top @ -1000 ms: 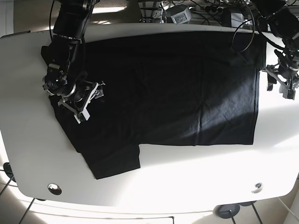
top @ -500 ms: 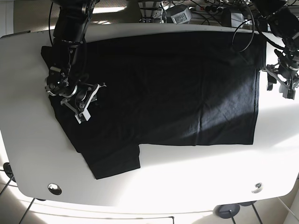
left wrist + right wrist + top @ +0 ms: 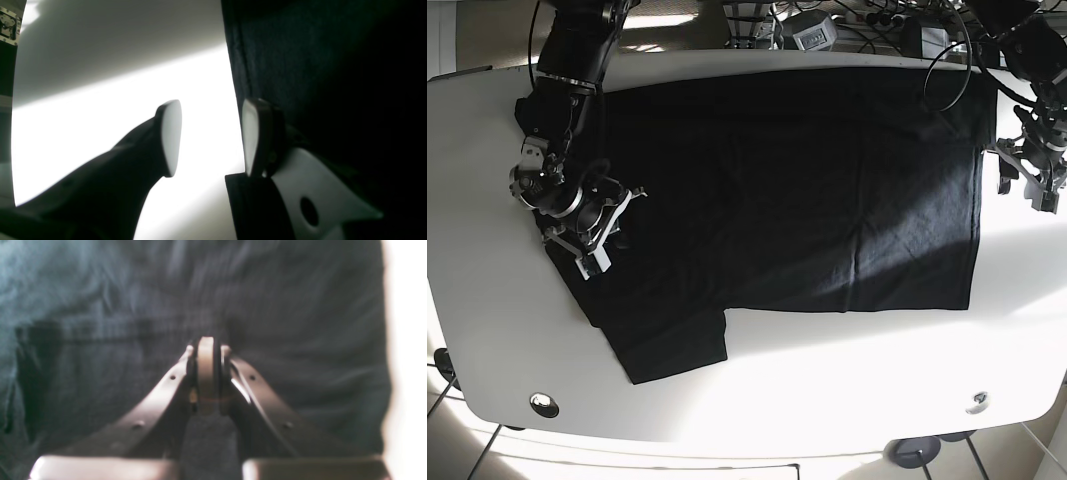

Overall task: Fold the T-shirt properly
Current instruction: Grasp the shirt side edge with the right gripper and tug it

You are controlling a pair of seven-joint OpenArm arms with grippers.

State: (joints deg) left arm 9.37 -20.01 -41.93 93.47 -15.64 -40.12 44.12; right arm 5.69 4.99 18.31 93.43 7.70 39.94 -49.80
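The black T-shirt (image 3: 777, 190) lies on the white table (image 3: 827, 380). Right gripper (image 3: 207, 355) jaws are pressed together above its collar end; left gripper (image 3: 210, 136) jaws are spread at its hem.

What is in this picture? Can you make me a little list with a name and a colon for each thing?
shirt: black T-shirt, lying flat
table: white table, shirt lying on it
left gripper: left gripper, open, at the shirt's edge over bare table, holding nothing
right gripper: right gripper, shut, over the shirt's collar end; whether it pinches cloth cannot be told
folding: back side already folded in
sleeve: one sleeve sticks out toward the front edge
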